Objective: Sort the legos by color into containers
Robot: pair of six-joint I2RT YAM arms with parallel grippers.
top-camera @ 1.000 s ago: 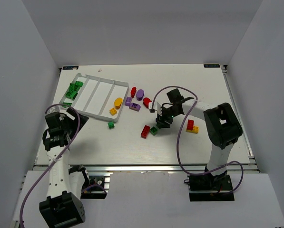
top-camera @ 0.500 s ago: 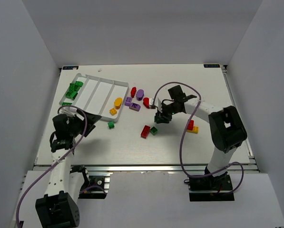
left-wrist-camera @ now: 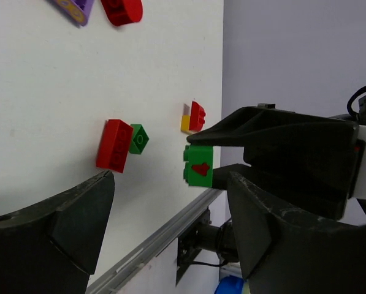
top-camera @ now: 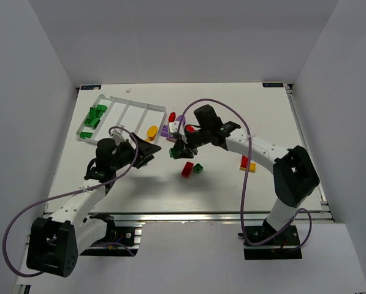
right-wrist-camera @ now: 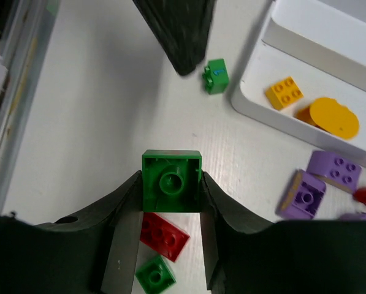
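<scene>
Mid-table, my right gripper (top-camera: 175,149) hung above the white surface with its jaws clamped on a green brick (right-wrist-camera: 171,182), which was lifted clear of the table. A second before, that gripper had been low beside the red brick (top-camera: 187,169) and a smaller green piece (top-camera: 198,167), with its jaws wider. It had since closed, risen and swung left toward the tray (top-camera: 126,116), leaving those two where they lay. My left gripper (top-camera: 147,150) had meanwhile swept in from the near left edge to the middle. Its jaws stood apart and held nothing, and its tips faced the carried brick from close by. Another loose green brick (right-wrist-camera: 216,76) lay on the table just beside the tray's near corner, close to that left gripper. The green pile (top-camera: 94,115) sat in the tray's leftmost compartment, well apart from the carried brick. By my reading, the pick was done and the carry under way. The remaining path led to my own left gripper, so crowding looked the main risk. The purple bricks (right-wrist-camera: 335,168) beside the tray were not yet sorted.
</scene>
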